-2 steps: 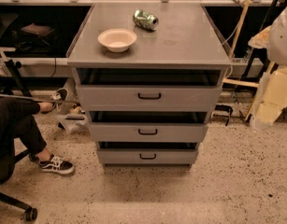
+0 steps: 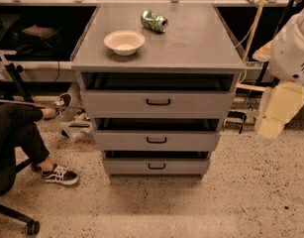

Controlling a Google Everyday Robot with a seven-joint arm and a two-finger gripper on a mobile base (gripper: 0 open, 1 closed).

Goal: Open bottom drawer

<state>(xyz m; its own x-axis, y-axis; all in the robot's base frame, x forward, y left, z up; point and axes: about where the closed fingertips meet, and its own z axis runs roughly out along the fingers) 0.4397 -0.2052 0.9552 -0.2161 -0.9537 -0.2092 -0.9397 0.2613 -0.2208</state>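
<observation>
The grey three-drawer cabinet (image 2: 159,58) stands in the middle of the camera view. The bottom drawer (image 2: 126,166) is its lowest and narrowest front, with a small black bar handle (image 2: 156,166). A dark gap shows above it. My gripper (image 2: 278,113) hangs blurred at the right edge, below the white arm housing (image 2: 295,48). It is to the right of the cabinet, about level with the top and middle drawers, and clear of the bottom drawer's handle.
A beige bowl (image 2: 124,42) and a crushed green can (image 2: 154,21) lie on the cabinet top. A seated person's leg and black sneaker (image 2: 60,175) are at the left, with a chair caster (image 2: 31,227). Speckled floor (image 2: 191,207) lies in front.
</observation>
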